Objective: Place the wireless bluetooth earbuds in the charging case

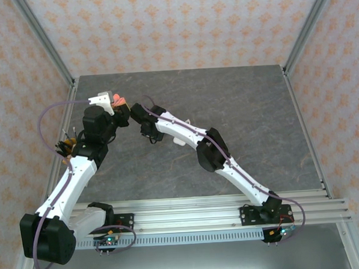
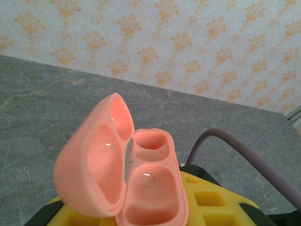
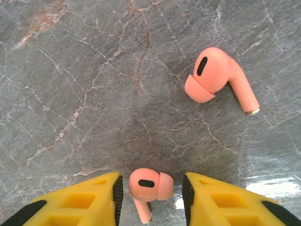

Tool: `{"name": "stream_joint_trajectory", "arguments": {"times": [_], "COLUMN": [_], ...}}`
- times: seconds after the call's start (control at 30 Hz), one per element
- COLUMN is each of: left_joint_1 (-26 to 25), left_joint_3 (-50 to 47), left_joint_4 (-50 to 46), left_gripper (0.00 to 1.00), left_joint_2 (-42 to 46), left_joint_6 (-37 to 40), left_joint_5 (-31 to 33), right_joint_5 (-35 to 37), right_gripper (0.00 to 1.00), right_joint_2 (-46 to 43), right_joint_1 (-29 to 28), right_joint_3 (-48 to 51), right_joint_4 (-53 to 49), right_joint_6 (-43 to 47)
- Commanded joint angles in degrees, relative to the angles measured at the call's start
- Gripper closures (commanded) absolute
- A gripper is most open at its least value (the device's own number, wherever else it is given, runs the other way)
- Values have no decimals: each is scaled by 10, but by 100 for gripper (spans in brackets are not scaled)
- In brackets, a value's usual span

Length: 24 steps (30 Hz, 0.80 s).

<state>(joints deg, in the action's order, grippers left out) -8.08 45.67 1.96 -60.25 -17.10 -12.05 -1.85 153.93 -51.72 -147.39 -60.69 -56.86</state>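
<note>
- The grey table (image 1: 239,119) lay under both arms.
- The left gripper (image 1: 118,109) was clamped on the pink case (image 2: 141,188), which had its lid open and both wells empty.
- The right gripper (image 3: 150,193) stood open astride one earbud (image 3: 148,184), its fingers clear of it.
- A second earbud (image 3: 217,75) lay on the table, apart.

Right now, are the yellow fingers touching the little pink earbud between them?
Apart. The right wrist view shows the right gripper straddling the near earbud, with a sliver of grey table visible on each side of it.
</note>
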Motion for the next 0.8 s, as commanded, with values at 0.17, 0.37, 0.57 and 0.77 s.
{"name": "stream_joint_trajectory", "arguments": {"times": [0.17, 0.37, 0.57, 0.77], "left_joint_1": [7, 7, 6, 7], "left_joint_3": [0, 1, 2, 4], "left_joint_4": [18, 16, 17, 17], "left_gripper": [100, 100, 100, 100], "left_joint_2": [10, 11, 10, 7], "left_joint_6": [-8, -9, -11, -10], "left_joint_5": [-10, -11, -13, -14], "right_joint_5": [4, 10, 23, 29], "right_gripper": [63, 65, 66, 62], "right_joint_2": [11, -20, -51, -78], "right_joint_1": [-4, -8, -11, -12], "right_joint_3": [-4, 50, 100, 142], "right_joint_4": [-51, -52, -60, -42], "right_joint_6": [38, 74, 108, 124]}}
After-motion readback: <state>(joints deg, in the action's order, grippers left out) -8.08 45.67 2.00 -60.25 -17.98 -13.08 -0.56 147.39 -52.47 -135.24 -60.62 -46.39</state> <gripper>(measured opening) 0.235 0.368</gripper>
